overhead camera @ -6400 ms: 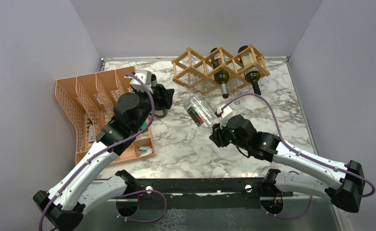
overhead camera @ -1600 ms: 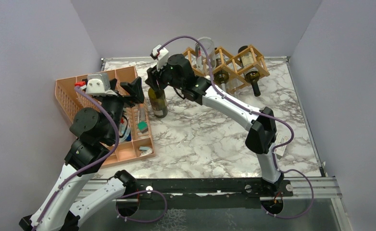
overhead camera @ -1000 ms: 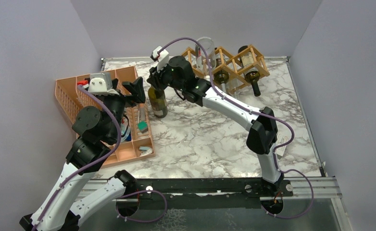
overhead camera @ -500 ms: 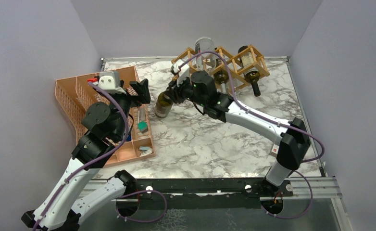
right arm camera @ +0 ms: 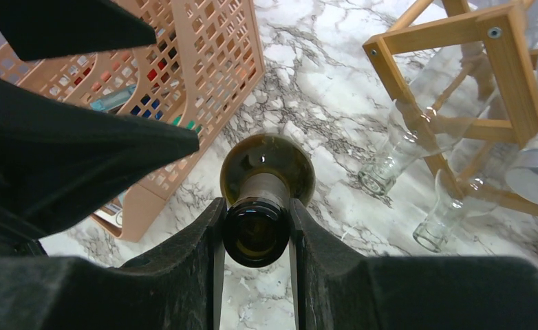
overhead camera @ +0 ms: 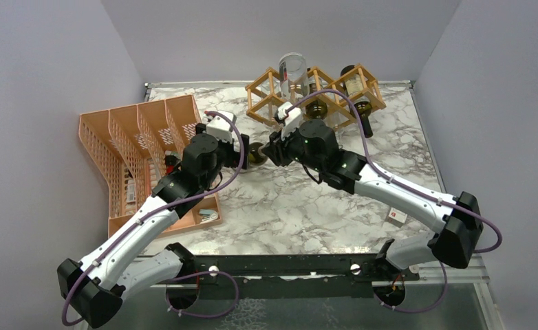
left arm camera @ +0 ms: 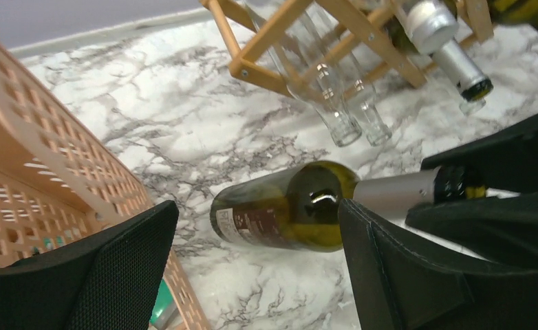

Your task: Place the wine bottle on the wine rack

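Right gripper (right arm camera: 256, 232) pinches the likely heavy, slippery glass wine bottle (left arm camera: 287, 213) by its neck; left gripper (left arm camera: 252, 265) stands open near its sturdier body.

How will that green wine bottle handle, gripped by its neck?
Likely base-heavy: the right gripper pinches the green wine bottle only at its slim neck, so the wide body may droop. Smooth glass could slip or twist. Round, so it probably rolls if released sideways.

Top cam looks down over the whole tabletop (overhead camera: 287, 206); both wrist cams sit low and close, sharing the wine bottle (left arm camera: 287, 213).
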Available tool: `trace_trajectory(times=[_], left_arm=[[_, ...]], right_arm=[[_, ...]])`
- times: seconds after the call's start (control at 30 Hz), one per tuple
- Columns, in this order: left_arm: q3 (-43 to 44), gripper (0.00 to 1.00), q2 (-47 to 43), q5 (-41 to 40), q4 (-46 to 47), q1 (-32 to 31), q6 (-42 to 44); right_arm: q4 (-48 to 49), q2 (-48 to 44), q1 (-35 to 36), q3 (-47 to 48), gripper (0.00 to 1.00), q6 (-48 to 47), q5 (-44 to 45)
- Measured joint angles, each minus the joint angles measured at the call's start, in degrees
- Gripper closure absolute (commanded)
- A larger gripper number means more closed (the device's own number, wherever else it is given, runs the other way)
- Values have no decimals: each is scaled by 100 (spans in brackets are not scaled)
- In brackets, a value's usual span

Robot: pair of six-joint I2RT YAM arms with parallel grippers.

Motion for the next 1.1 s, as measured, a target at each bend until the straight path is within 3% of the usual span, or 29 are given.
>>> trace_trajectory(times=[0.53,0.83,1.1], left_arm=[[-1458,9,-247,1906,1375,0,1008],[-1458,9,-249,2026,1572,2,1034],[-1456,9,-162,2074,1572,0,918]], right_arm=[[-942,-476,0,245,99,442,376],[-1320,-511,0,446,99,448,369],[-1410,-1209,0,-179,99,409,358]])
